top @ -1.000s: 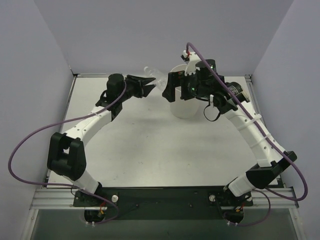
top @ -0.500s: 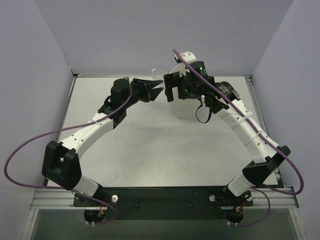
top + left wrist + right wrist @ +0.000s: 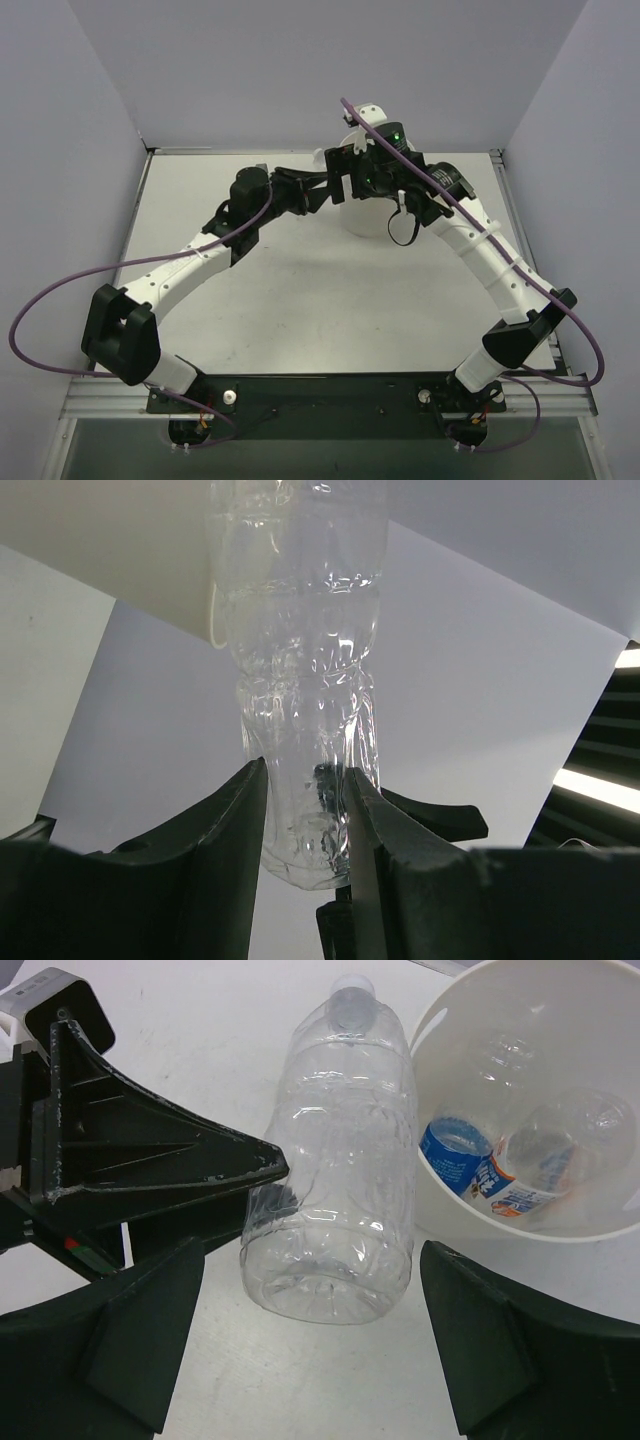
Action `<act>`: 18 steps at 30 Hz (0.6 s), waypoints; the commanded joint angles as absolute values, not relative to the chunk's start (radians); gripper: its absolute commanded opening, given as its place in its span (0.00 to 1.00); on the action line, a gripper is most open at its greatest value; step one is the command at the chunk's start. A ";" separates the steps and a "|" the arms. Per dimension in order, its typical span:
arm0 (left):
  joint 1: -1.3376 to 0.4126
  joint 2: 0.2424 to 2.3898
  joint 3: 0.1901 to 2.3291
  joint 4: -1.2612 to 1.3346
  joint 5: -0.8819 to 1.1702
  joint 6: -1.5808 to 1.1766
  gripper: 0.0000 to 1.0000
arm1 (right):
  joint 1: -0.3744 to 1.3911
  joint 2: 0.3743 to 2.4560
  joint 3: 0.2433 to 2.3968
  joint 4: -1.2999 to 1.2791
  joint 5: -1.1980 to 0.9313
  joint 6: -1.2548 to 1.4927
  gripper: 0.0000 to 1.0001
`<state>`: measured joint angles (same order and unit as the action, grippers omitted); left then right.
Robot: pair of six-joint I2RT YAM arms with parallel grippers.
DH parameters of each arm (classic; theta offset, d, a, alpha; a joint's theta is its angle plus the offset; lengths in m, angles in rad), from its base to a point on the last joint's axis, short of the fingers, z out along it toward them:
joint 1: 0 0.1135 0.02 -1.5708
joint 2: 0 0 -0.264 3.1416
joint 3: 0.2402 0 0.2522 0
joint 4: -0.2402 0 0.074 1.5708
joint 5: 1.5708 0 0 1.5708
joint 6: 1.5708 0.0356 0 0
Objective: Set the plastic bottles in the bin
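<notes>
My left gripper (image 3: 305, 815) is shut on the base end of the unlabelled clear bottle (image 3: 300, 670). In the right wrist view this bottle (image 3: 340, 1180) hangs above the table just left of the bin (image 3: 600, 1235), cap pointing away, with the left gripper's black fingers (image 3: 170, 1165) on it. The off-white bin holds a blue-labelled bottle (image 3: 455, 1150) and a white-red-blue labelled bottle (image 3: 520, 1188). My right gripper (image 3: 315, 1360) is open and empty, its fingers either side of the held bottle, not touching it. In the top view both grippers, left (image 3: 322, 182) and right (image 3: 348, 172), meet at the bin's (image 3: 368, 218) left rim.
Grey walls close the table (image 3: 300, 290) at the back and both sides. The right arm (image 3: 480, 250) reaches over the bin from the right. Purple cables loop off both arms.
My left arm has carried the unlabelled bottle to the right, up to the bin's left rim. My right wrist has shifted a little left above the bin.
</notes>
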<state>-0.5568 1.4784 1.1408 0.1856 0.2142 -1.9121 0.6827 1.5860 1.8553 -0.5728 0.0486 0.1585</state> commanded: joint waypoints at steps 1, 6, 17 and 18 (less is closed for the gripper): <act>-0.563 1.445 1.143 0.252 0.183 -1.945 0.16 | 0.692 1.586 1.878 -0.571 0.064 0.163 0.82; -0.561 1.443 1.131 0.281 0.183 -1.960 0.16 | 0.693 1.591 1.864 -0.569 0.057 0.164 0.78; -0.563 1.436 1.126 0.287 0.175 -1.970 0.25 | 0.690 1.578 1.847 -0.569 0.063 0.156 0.49; -0.563 1.434 1.126 0.285 0.173 -1.967 0.27 | 0.689 1.574 1.847 -0.569 0.063 0.158 0.48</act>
<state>-0.5613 1.4776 1.1141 0.2306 0.1997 -1.9564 0.6846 1.5860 1.8542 -0.5724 0.0513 0.1589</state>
